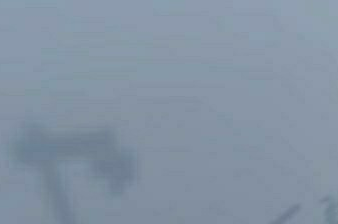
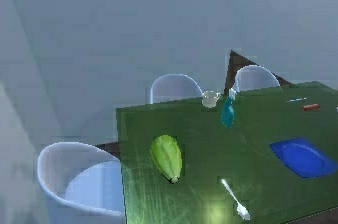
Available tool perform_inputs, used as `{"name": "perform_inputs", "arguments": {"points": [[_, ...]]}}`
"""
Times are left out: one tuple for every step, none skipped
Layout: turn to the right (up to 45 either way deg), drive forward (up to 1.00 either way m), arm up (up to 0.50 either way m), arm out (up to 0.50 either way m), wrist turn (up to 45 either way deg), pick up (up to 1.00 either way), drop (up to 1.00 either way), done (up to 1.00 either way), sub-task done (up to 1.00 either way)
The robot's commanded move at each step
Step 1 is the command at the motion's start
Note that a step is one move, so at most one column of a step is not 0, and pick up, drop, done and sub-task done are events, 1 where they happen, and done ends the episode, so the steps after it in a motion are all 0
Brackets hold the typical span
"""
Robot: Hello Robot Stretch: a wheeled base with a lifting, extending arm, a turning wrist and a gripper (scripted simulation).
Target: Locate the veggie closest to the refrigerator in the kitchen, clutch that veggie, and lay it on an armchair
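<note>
There it is, a pale green leafy veggie [image 2: 167, 158] lying on the dark green worktop [image 2: 267, 115]
It sits toward the left side, white spoon [image 2: 234, 198] near it, blue rectangular plate [image 2: 304, 158] well apart to the right, teal bottle [image 2: 228, 108] beside a clear glass [image 2: 211, 99] farther back, rounded white chair [image 2: 77, 180] at the left edge; the tool's state I cannot tell

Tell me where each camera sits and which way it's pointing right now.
Forward view: on the robot, looking ahead and slightly down at a grey-blue wall; none of the robot's body in it.
Arm side view: on the robot's body, looking sideways over a green table with a green vegetable, blue plate and white chairs; no body either.
Shared: pale wall, possibly the same.
</note>
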Motion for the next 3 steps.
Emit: {"name": "perform_inputs", "arguments": {"points": [[0.0,0.0,0.32,0.0,0.0,0.0,0.0,0.0,0.0],[0.0,0.0,0.0,0.28,0.0,0.0,0.0,0.0,0.0],[0.0,0.0,0.0,0.0,45.0,0.0,0.0,0.0,0.0]]}}
